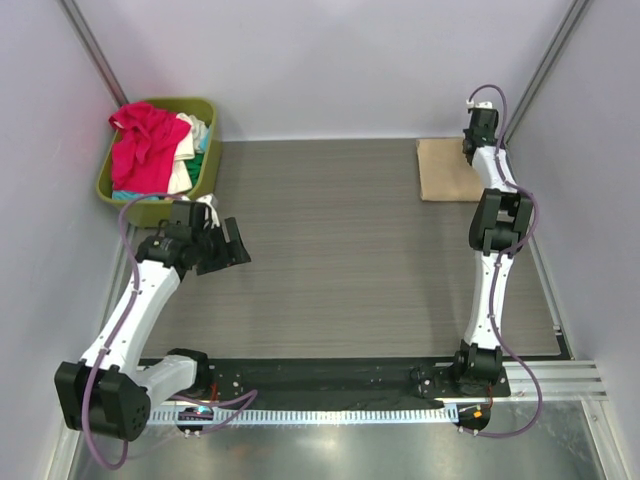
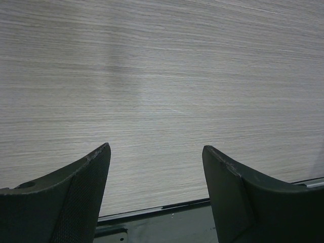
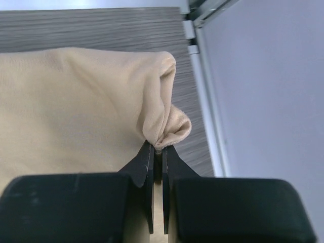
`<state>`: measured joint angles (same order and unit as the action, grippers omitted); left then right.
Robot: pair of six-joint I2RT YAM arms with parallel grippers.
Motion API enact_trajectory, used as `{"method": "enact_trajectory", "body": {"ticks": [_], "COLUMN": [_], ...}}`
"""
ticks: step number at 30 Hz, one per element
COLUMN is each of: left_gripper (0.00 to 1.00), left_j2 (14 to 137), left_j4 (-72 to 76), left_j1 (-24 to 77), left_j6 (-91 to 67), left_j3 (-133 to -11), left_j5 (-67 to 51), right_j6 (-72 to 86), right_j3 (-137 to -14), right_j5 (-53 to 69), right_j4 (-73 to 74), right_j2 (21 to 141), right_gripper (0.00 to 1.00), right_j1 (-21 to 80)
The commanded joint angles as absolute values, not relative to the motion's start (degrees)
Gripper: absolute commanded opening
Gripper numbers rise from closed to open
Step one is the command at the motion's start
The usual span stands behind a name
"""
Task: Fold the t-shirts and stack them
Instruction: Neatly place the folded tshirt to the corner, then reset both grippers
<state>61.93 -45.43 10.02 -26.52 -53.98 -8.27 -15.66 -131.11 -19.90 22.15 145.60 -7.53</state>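
A folded tan t-shirt lies at the back right of the table. My right gripper is at its right edge and is shut on a pinched fold of the tan cloth, seen close in the right wrist view. A bright pink-red t-shirt and a cream-white one are piled in the olive-green basket at the back left, with a bit of teal-green showing. My left gripper is open and empty over bare table in front of the basket; its fingers stand wide apart.
Grey walls close in on both sides and the back. A metal rail runs along the table's right edge beside the tan shirt. The wood-grain tabletop lies between the arms. A black mounting strip runs along the near edge.
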Motion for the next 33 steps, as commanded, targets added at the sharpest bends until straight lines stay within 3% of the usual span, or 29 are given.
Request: {"method": "enact_trajectory", "body": {"ticks": [1, 12, 14, 15, 16, 18, 24, 33], "left_gripper": [0.74, 0.73, 0.73, 0.73, 0.73, 0.73, 0.73, 0.78], "left_j2": [62.7, 64.5, 64.3, 64.0, 63.7, 63.4, 61.5, 57.6], "left_j4": [-43.4, -43.6, -43.7, -43.6, -43.7, -43.6, -43.3, -44.0], "left_j1": [10.0, 10.0, 10.0, 9.9, 10.0, 9.9, 9.9, 10.0], "left_j6": [-25.7, -25.7, -25.6, -25.7, -25.7, -25.7, -25.7, -25.8], "left_j3": [-53.8, -53.9, -53.9, -53.9, -53.8, -53.9, -53.9, -54.6], "left_j5": [-9.6, -9.7, -9.7, -9.7, -9.5, -9.4, -10.1, -9.9], "right_j6": [-23.6, -29.2, -29.1, -28.3, -27.4, -25.6, -21.9, -14.8], "right_j3": [-134.2, -136.1, -136.0, -135.6, -135.4, -133.8, -121.1, -101.0], "right_j5": [-24.3, -24.7, -24.0, -24.6, -25.0, -28.1, -35.4, -29.9], "right_j4": [12.0, -2.7, -5.2, -5.9, -6.2, -6.4, -12.4, -18.7], "right_j2": [147.4, 151.2, 151.1, 150.7, 150.4, 148.5, 139.2, 113.3], "right_gripper": [0.01, 0.02, 0.1, 0.41, 0.59, 0.82, 0.92, 0.96], "right_j1": [-8.3, -10.9, -11.0, -11.0, -10.9, -10.7, -9.8, -0.7]}}
